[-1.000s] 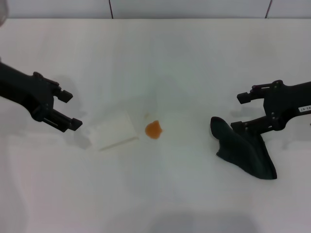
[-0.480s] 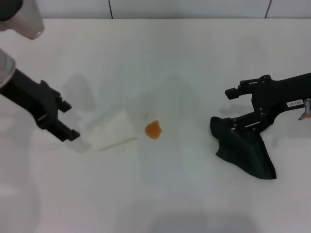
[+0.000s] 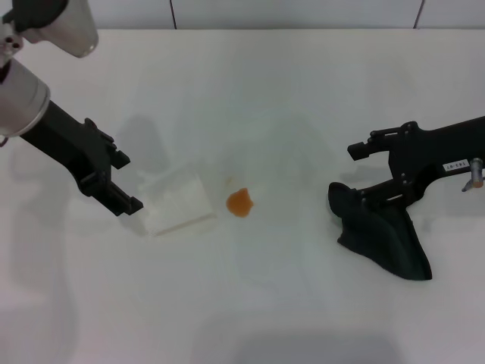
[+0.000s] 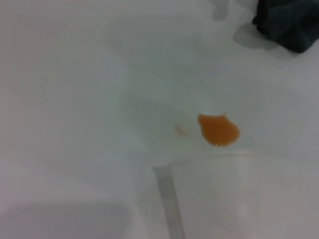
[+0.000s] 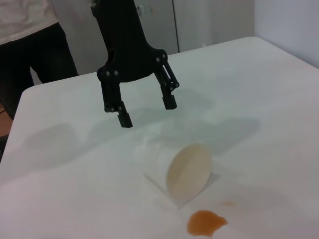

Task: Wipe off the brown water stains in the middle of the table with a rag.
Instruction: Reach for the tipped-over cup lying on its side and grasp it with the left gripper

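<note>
Brown stain (image 3: 239,202) at frame centre on table (image 3: 288,91), beside tipped cup (image 3: 178,202). Rag (image 3: 381,235) lower right, under right gripper (image 3: 356,171), fingers spread, one above it. Left gripper (image 3: 127,182) spread, mid-left by cup.

Both arms reach inward (left gripper (image 3: 123,182), right gripper (image 3: 359,173)), fingers spread.

Indoor robot test bench, probably a lab. Plain white table (image 3: 303,91) set against a pale panelled wall (image 3: 295,14); grey cabinet doors (image 5: 199,22) and a standing person (image 5: 30,45) behind it.
</note>
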You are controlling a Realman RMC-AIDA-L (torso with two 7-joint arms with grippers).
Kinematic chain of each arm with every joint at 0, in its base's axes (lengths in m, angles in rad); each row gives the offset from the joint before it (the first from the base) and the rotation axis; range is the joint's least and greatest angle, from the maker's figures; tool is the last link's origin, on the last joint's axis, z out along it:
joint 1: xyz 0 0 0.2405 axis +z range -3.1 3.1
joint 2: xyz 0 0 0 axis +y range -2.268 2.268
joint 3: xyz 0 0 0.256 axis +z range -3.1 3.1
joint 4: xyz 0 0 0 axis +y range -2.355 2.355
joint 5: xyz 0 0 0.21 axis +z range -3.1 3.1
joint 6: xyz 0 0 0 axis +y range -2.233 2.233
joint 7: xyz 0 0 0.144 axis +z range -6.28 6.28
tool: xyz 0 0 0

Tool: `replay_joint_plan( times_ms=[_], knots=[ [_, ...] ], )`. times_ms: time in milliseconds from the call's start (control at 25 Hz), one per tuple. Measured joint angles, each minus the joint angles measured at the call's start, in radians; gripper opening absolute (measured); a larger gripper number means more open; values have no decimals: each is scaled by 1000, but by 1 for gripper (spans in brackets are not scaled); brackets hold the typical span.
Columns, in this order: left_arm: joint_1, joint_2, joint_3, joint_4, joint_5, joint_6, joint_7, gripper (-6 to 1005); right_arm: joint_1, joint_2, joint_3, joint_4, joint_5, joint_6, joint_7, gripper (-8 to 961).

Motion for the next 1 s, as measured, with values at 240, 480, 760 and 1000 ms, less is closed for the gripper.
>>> replay_joint_plan(
  times_ms=[240,480,760,1000],
  knots=[
    [-1,-20,9,-3,23,-30,-14,891,4,0,0,2,-1,1,0,853],
    [3,-26,51,-16,19,-68,-25,891,13,0,0,14,-1,2,0,853],
    [-6,-29,71,-59,11,-99,-40,891,20,0,-18,17,-1,11,0,853],
    [-8,-30,82,-77,2,-112,-55,890,25,1,-25,18,-1,16,0,854]
  ],
)
